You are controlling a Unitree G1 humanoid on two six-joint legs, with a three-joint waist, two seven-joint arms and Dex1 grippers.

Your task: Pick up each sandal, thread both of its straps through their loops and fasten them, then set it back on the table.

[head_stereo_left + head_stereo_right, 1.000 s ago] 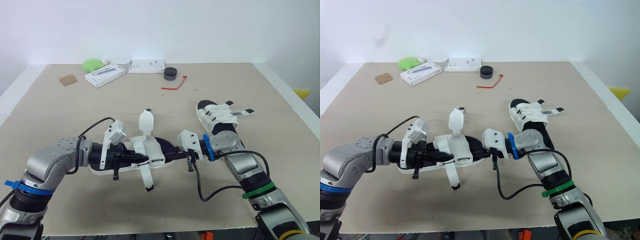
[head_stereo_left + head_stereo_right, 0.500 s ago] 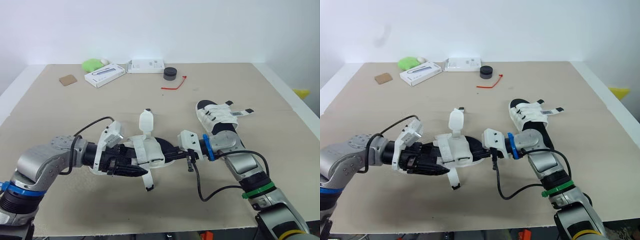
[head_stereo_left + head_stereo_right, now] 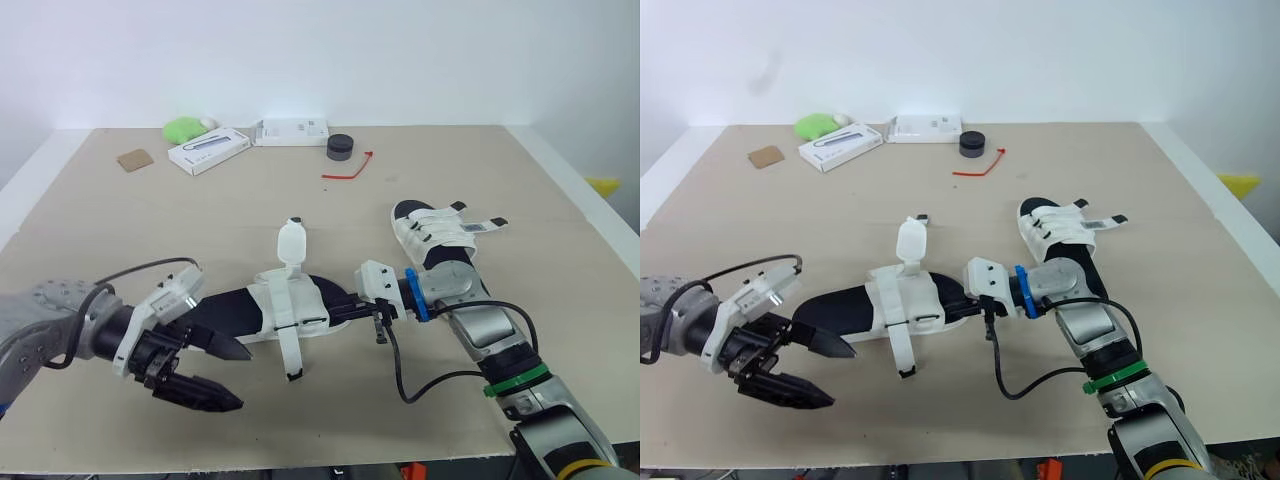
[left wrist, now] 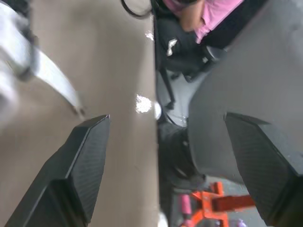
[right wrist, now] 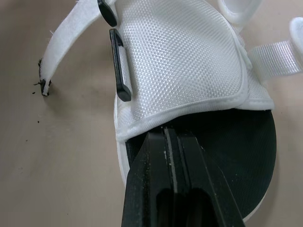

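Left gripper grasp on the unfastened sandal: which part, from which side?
Probably the loose end of the strap on the sandal's near side, coming from the robot's left. That strap end lies ahead of the open left gripper. The right gripper clamps one end of the sandal.

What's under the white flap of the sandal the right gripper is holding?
The black footbed shows at the edge of the flap, where the right gripper is shut on the rim of the sandal. Anything deeper under the flap is covered.
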